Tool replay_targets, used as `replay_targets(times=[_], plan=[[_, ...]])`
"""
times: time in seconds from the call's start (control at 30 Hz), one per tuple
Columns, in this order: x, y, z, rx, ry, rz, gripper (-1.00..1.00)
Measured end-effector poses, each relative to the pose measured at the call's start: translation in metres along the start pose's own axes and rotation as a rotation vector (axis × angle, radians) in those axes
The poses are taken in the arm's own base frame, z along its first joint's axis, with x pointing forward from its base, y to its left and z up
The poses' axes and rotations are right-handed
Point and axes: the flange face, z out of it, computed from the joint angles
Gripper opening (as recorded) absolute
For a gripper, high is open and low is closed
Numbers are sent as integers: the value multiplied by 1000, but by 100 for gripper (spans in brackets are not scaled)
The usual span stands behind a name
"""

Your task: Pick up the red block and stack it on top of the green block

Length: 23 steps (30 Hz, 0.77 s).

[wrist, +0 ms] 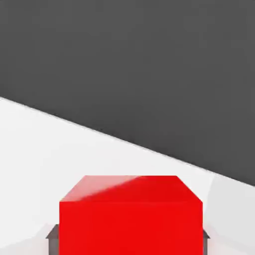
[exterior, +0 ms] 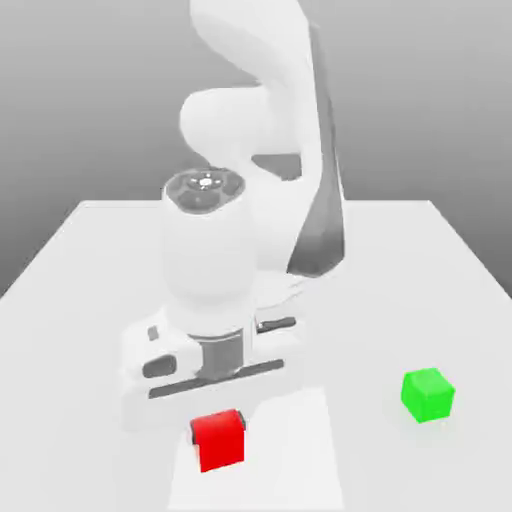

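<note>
Arm (exterior: 285,110), single, white with grey joints: shown in the exterior view rising past the upper edge, bent, with its last section brought down toward the table (exterior: 400,300). Wrist section (exterior: 210,260), rounded and white, with a dark glossy cap (exterior: 205,190): stands close to upright above the hand, cap uppermost. Hand (exterior: 215,385), broad and white with dark slots: set low over the table, pointing downward, its long face slightly askew, the end toward the exterior view's right sitting a little higher in that view than the other. Gripper (exterior: 218,430), two-fingered: jaws drawn in to the width of the block between them, one dark finger against each of two opposite sides, the red block (exterior: 220,441) in their hold. In the hand view the same block presents a flat near face and a receding upper face, partly glossed with a paler sheen, a finger at either side. Whether its underside touches the table cannot be told. Green block (exterior: 428,395), one, cube-shaped: on the table toward the exterior view's right, well apart from the red block and the hand, its top bare. Paler patch (exterior: 290,450), four-sided: on the tabletop around the red block in the exterior view.
</note>
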Motion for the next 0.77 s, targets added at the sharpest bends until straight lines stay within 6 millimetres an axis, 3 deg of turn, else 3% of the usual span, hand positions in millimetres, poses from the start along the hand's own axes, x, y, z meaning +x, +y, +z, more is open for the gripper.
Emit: replay_targets(times=[0.2, 0.37, 0.47, 0.63, 0.67, 0.77], plan=[[-71, -108, -14, 2, -4, -468, -100], [-146, -172, -24, -1, -3, -848, -100], [-188, -196, -26, -5, -1, -1048, -100], [-190, -196, 20, -6, 0, -1077, -100], [-191, -195, 30, -6, 0, -1076, 100], [-191, -195, 30, -6, 0, -1076, 100]])
